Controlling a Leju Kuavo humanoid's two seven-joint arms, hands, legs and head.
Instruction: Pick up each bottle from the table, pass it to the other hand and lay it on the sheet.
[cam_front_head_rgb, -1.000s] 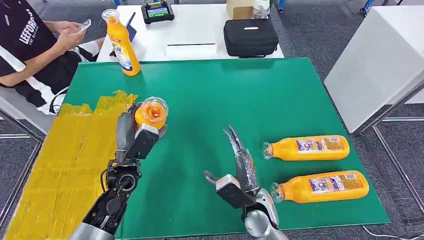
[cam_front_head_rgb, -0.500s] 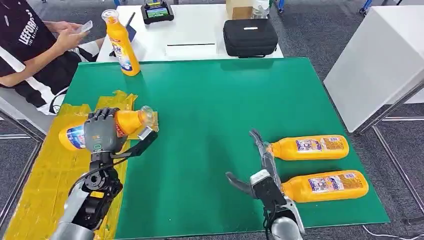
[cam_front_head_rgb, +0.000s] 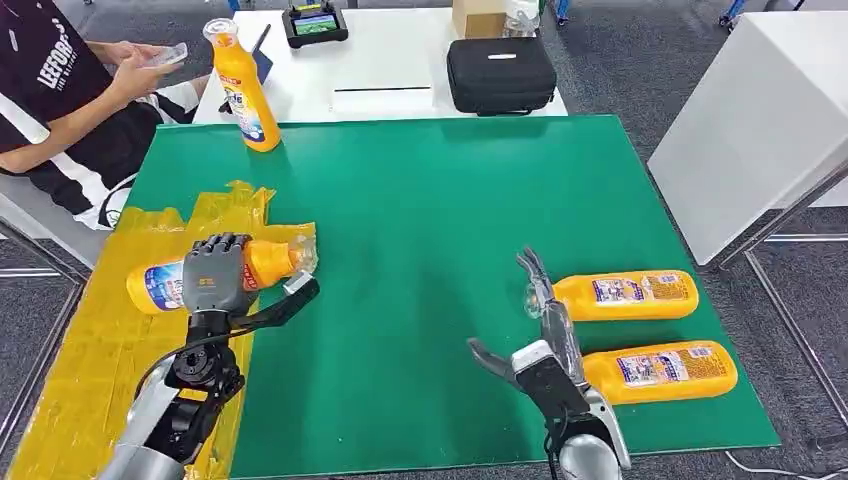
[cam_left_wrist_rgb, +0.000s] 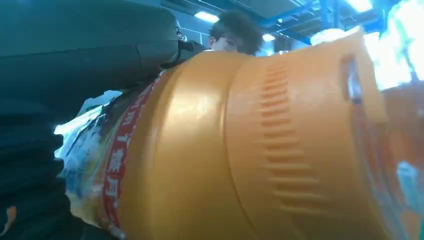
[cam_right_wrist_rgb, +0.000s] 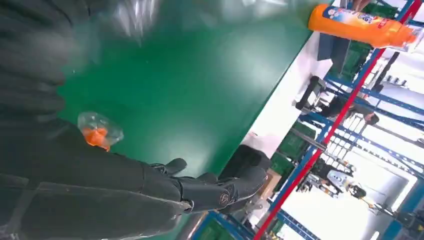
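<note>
Gripping an orange bottle (cam_front_head_rgb: 160, 283) sideways, the left hand (cam_front_head_rgb: 217, 274) holds it over the yellow sheet (cam_front_head_rgb: 90, 350). The right hand (cam_front_head_rgb: 540, 335) hangs spread and empty beside two lying bottles (cam_front_head_rgb: 625, 296).

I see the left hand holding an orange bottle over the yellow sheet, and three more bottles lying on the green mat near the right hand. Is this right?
Not quite. The left hand does hold an orange bottle over the yellow sheet, but the head view shows two bottles lying near the right hand, the farther one and the nearer one. The third bottle stands upright at the mat's far corner.
</note>
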